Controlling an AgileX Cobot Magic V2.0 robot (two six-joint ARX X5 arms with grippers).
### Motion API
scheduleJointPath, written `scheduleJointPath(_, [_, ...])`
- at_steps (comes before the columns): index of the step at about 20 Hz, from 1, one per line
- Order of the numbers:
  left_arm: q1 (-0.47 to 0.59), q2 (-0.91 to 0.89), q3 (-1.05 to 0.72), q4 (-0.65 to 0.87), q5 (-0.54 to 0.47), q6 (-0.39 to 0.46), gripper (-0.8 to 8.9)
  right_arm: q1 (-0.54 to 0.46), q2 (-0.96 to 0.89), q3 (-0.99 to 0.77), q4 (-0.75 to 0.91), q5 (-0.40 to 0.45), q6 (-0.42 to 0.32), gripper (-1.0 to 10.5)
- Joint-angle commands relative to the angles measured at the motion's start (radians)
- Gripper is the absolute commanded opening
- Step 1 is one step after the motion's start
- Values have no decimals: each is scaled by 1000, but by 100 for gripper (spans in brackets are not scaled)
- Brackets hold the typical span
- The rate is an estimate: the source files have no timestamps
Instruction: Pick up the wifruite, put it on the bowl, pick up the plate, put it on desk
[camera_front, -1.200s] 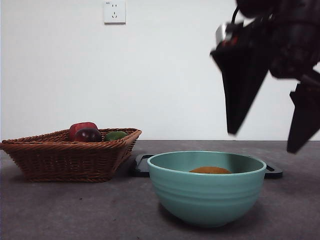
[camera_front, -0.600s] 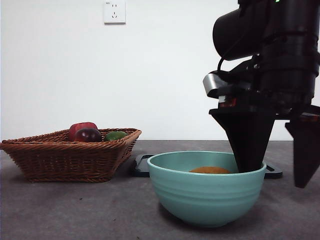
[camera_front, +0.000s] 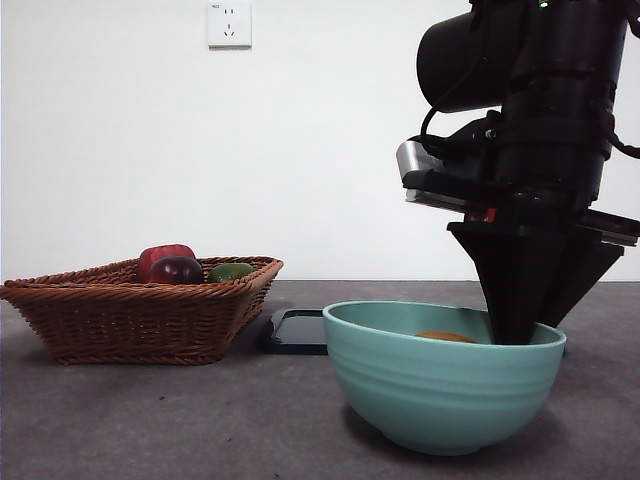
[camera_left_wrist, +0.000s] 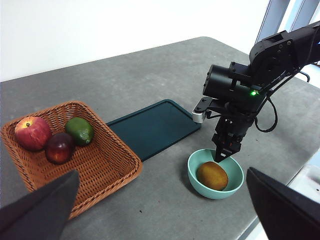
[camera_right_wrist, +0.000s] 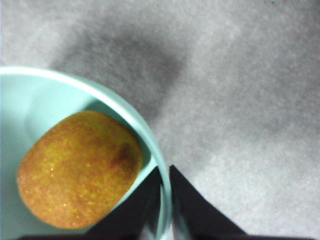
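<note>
1. The right gripper (camera_front: 520, 335) comes straight down from above and has its two black jaws pinched on the rim of the teal bowl (camera_front: 440, 385), one jaw inside the wall and one outside. The right wrist view shows that thin wall squeezed between the tips.
2. The orange-brown fruit (camera_right_wrist: 77, 167) lies in the bottom of the bowl, just beside the inner jaw. I can't tell whether it touches the jaw.
3. From the low front camera only a sliver of the fruit peeks over the rim, right next to the gripper.
4. The bowl sits on the grey desk (camera_front: 150, 420), next to the dark flat tray (camera_left_wrist: 152, 127), which lies just behind the gripper, toward the wall.
5. Well off to the side of the gripper, past the tray, is the wicker basket (camera_front: 130, 310) with a red apple (camera_left_wrist: 32, 132), a dark purple fruit (camera_left_wrist: 59, 148) and a green one (camera_left_wrist: 79, 130) inside.
6. The left gripper (camera_left_wrist: 160, 200) hangs high over the table, well away from everything, jaws spread wide apart with nothing between them.
</note>
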Motion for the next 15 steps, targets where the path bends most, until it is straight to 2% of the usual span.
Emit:
scheduleJointPath(1, [-9,2,13,14,-5,-7,599,9,19,16,11,6,29,9])
scheduleJointPath(7, [-9,2,13,15,-5,-7,599,-5,25,103,-19,24,34,9])
scheduleJointPath(12, [-9,2,13,14,-5,-7,599,-74,181,378,-163,43,-51,8])
scheduleJointPath(15, [-9,2,13,14,-5,-7,599,-119,303,559,-191,42,-79,9])
